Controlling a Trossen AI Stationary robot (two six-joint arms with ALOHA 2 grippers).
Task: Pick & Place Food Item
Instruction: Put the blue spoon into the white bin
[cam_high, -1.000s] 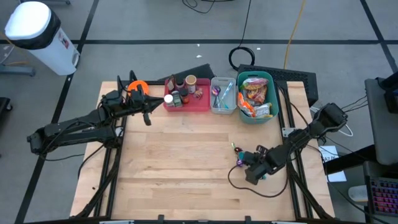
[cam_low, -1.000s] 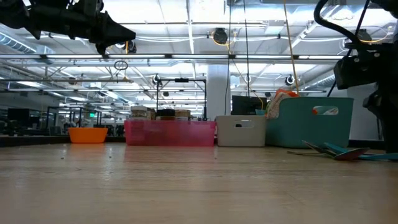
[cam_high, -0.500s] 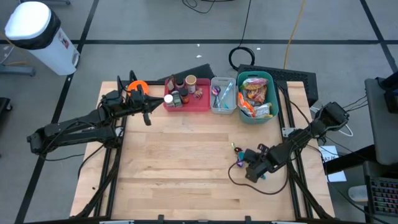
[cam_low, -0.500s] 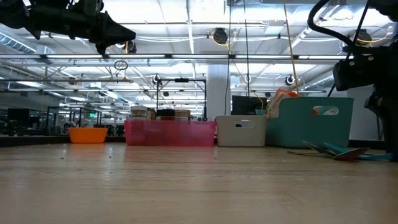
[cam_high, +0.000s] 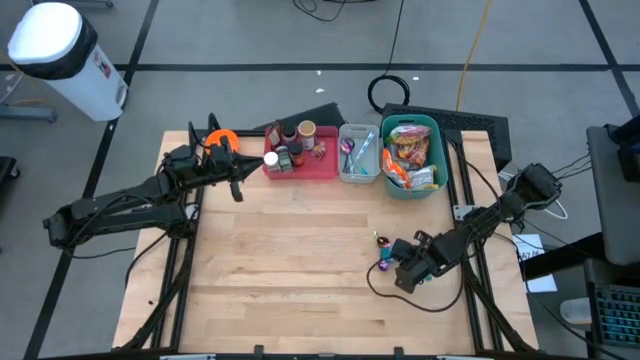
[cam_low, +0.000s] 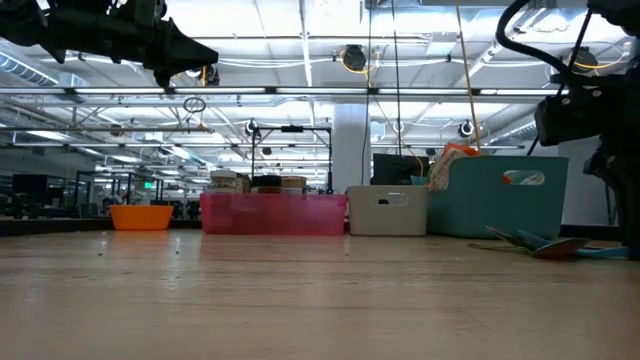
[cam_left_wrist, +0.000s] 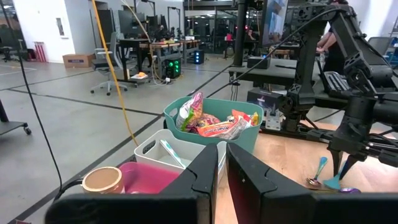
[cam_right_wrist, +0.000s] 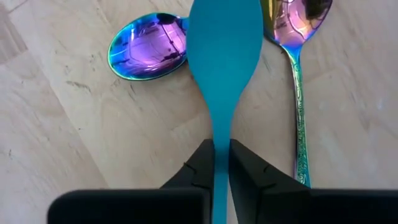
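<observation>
My right gripper (cam_right_wrist: 221, 167) is low over the table's right part (cam_high: 390, 268), shut on a teal spoon (cam_right_wrist: 224, 43). Two iridescent spoons (cam_right_wrist: 148, 55) (cam_right_wrist: 297, 93) lie flat on the wood on either side of it. Food packets fill a teal bin (cam_high: 410, 155) at the far edge. My left gripper (cam_high: 238, 190) hovers high near the far left, slightly open and empty, as its wrist view (cam_left_wrist: 222, 180) shows. My right gripper pinches the teal spoon's thin handle (cam_right_wrist: 221, 149) between its two fingers (cam_right_wrist: 202, 165), which lie along the handle. The bowl end points away from the gripper, close over the wood. I cannot tell whether it rests on the table or hangs clear.
At the far edge stand an orange bowl (cam_high: 222, 140), a pink tray (cam_high: 300, 155) with small jars, and a white bin (cam_high: 357, 155) of utensils beside the teal bin. Bare wood spans the table's middle and near part (cam_high: 300, 270).
</observation>
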